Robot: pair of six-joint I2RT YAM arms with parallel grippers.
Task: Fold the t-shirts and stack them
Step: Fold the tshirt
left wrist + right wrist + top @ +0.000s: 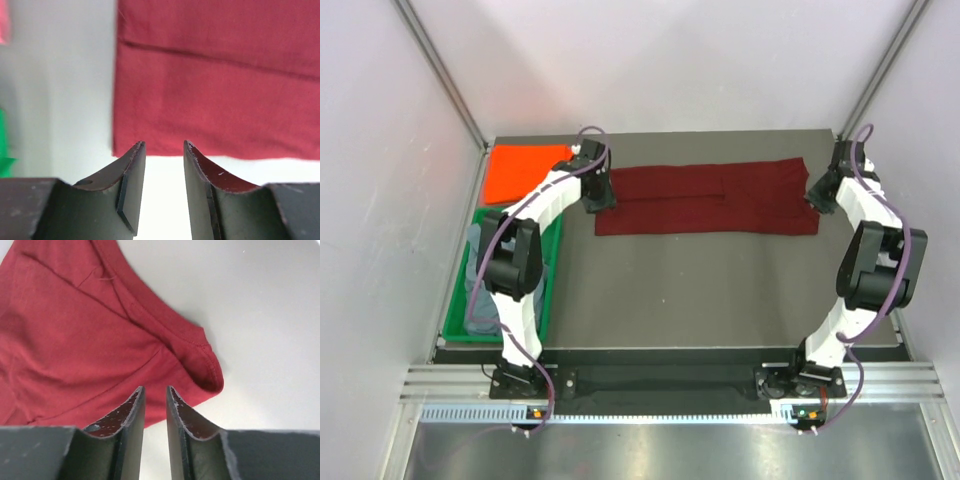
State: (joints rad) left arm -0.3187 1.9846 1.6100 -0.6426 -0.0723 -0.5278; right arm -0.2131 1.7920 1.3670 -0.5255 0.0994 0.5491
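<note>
Pale walls enclose a grey tabletop. The maroon t-shirt lies folded into a long strip across its far half; the orange t-shirt sits folded at the far-left corner. Left pincer and right pincer hang empty, jaws parted, at the strip's ends

Green tray on table, at L edge, near half, long side along that edge. Table top plain dark grey, rectangular. White walls on L, far & R sides, w/ slanted metal posts at far corners. Ribbed alu rail runs along near edge. Shiny metal plate nearer still.
</note>
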